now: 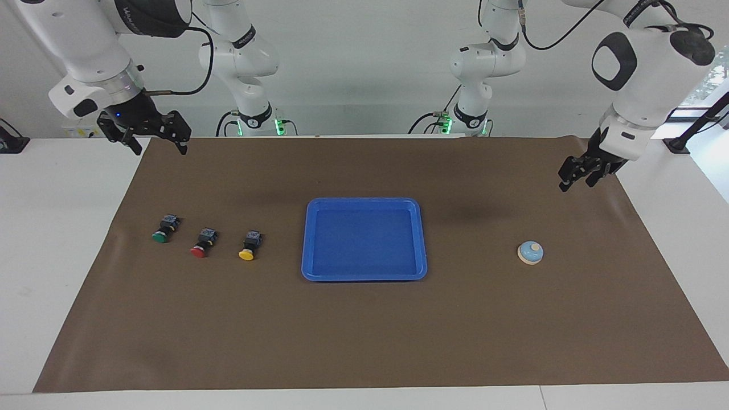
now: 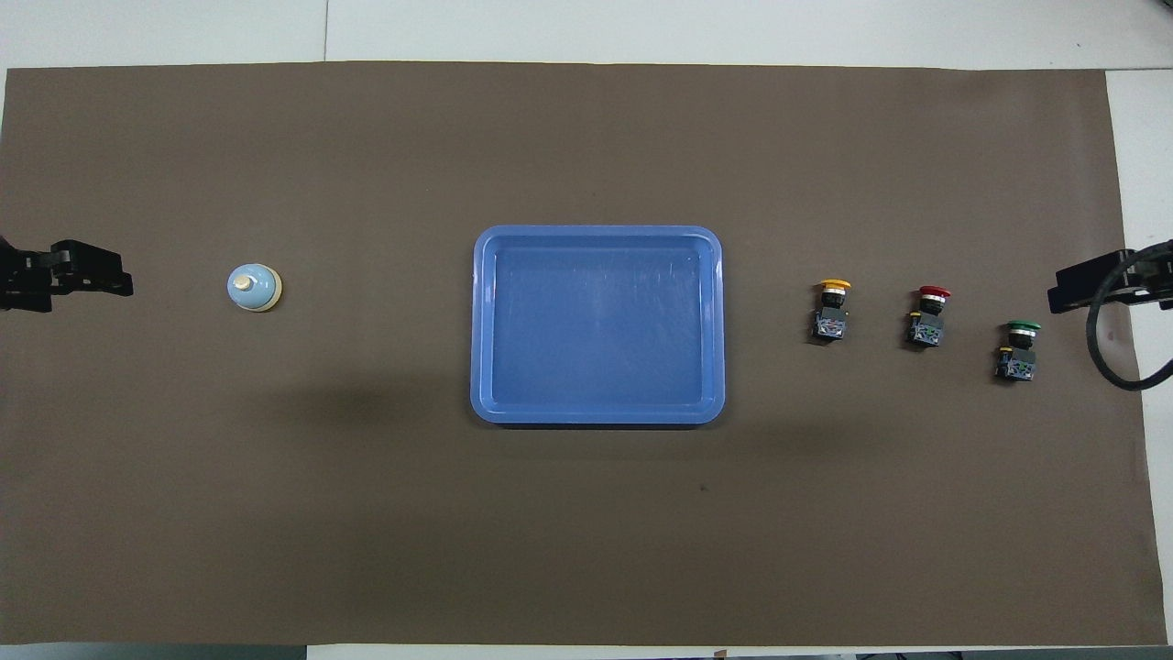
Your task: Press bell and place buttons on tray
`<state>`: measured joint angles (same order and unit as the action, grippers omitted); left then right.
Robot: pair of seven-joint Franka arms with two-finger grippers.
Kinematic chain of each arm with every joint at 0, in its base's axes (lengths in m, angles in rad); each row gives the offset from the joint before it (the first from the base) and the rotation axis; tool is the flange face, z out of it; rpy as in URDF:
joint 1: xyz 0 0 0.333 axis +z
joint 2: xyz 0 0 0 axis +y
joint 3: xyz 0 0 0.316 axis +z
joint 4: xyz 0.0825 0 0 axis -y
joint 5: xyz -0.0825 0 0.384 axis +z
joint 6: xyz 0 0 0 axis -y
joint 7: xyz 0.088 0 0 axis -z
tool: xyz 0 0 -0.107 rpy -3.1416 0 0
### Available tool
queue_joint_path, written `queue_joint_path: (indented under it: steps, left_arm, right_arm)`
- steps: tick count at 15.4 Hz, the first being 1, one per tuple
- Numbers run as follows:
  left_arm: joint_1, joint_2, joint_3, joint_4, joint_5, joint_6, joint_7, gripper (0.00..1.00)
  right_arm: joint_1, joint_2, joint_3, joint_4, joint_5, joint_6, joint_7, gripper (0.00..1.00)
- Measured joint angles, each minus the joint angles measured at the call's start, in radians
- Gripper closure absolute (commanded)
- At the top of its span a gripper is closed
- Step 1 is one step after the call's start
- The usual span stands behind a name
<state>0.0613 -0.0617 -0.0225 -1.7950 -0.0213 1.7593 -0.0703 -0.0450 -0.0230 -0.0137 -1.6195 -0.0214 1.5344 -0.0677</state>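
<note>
The light-blue bell point(image 1: 530, 252) point(image 2: 254, 287) stands on the brown mat toward the left arm's end. The blue tray point(image 1: 364, 202) point(image 2: 596, 232) lies empty mid-table. The yellow button point(image 1: 249, 245) point(image 2: 832, 310), the red button point(image 1: 203, 242) point(image 2: 929, 316) and the green button point(image 1: 165, 229) point(image 2: 1019, 348) lie on their sides in a row toward the right arm's end. My left gripper point(image 1: 576, 181) point(image 2: 92, 280) hangs open and empty above the mat's edge, apart from the bell. My right gripper point(image 1: 158, 145) point(image 2: 1077, 286) hangs open and empty over the mat's edge by the green button.
The brown mat point(image 1: 364, 341) covers most of the white table point(image 1: 57, 228). Both arm bases stand at the robots' edge of the table. A black cable point(image 2: 1113, 357) loops down from the right gripper.
</note>
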Motion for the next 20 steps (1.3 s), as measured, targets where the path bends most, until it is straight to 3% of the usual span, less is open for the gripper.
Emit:
queue_joint_path:
  steps: [7, 16, 20]
  left_arm:
    - [-0.001, -0.024, -0.004, 0.062, 0.0, -0.11, 0.001, 0.0]
    - [-0.001, -0.018, -0.006, 0.062, 0.0, -0.111, 0.001, 0.0]
    - [-0.001, -0.018, -0.006, 0.062, 0.0, -0.111, 0.001, 0.0]
  right_arm:
    - [0.071, -0.004, 0.013, -0.235, 0.001, 0.263, 0.135, 0.0]
    - [0.154, 0.17, 0.015, -0.426, 0.001, 0.72, 0.305, 0.0]
    - [0.155, 0.205, 0.013, -0.47, 0.001, 0.797, 0.315, 0.0]
